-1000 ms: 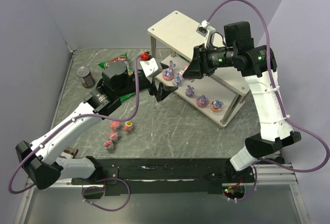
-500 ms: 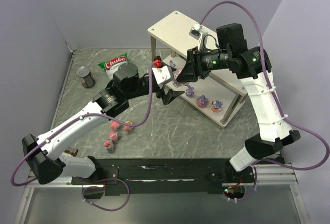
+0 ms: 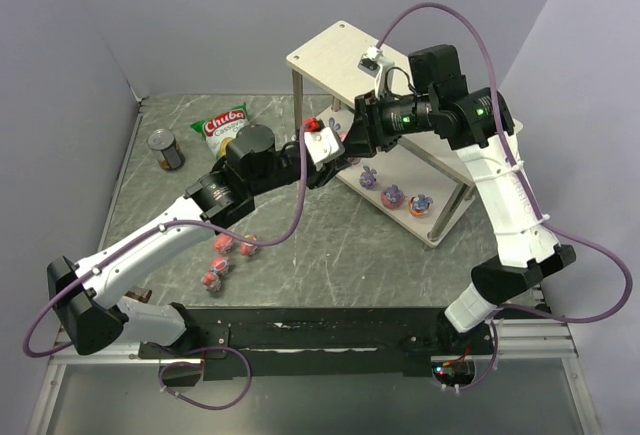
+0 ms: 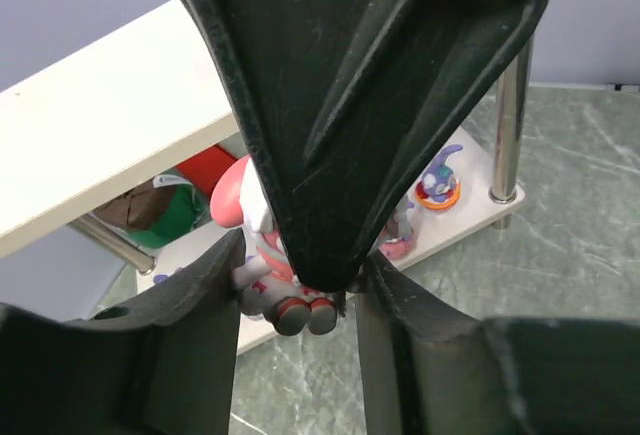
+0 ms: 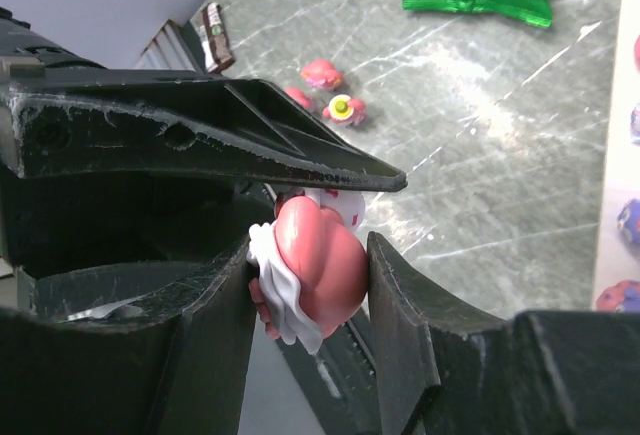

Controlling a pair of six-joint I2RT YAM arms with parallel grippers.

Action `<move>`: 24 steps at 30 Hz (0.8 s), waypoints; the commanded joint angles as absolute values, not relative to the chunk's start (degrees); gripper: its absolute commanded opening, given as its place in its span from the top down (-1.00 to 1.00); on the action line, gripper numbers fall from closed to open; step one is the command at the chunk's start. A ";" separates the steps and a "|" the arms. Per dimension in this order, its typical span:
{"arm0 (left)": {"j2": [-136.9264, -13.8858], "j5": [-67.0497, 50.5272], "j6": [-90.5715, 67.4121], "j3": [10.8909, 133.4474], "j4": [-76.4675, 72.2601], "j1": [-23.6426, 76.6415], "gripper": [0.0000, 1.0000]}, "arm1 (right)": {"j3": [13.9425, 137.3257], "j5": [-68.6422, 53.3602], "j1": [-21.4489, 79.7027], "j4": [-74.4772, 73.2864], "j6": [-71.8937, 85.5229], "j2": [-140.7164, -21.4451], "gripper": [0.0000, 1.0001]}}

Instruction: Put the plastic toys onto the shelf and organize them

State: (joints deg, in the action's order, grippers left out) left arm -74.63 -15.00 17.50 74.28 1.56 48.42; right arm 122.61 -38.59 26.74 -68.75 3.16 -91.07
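Pink toy [image 5: 322, 255] tight in both grips at once, left end effector [image 4: 297, 277] and right end effector [image 5: 312, 273], jaws narrowly apart.

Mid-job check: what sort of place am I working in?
Probably a lab robot cell: bare walls boxing in a marbled table, a black mounting rail along its near edge, and staged props: a chip bag and can.

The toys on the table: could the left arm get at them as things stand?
Probably yes, once free. The four toys lie uncovered beside the left arm. But the left gripper is up at the shelf, its fingers either side of a pink toy that the right gripper grips.
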 commanded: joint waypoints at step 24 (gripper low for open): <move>-74.97 -2.81 5.80 74.53 -9.49 48.43 0.98 | 103.10 -29.36 26.89 -43.78 14.50 -76.73 -0.13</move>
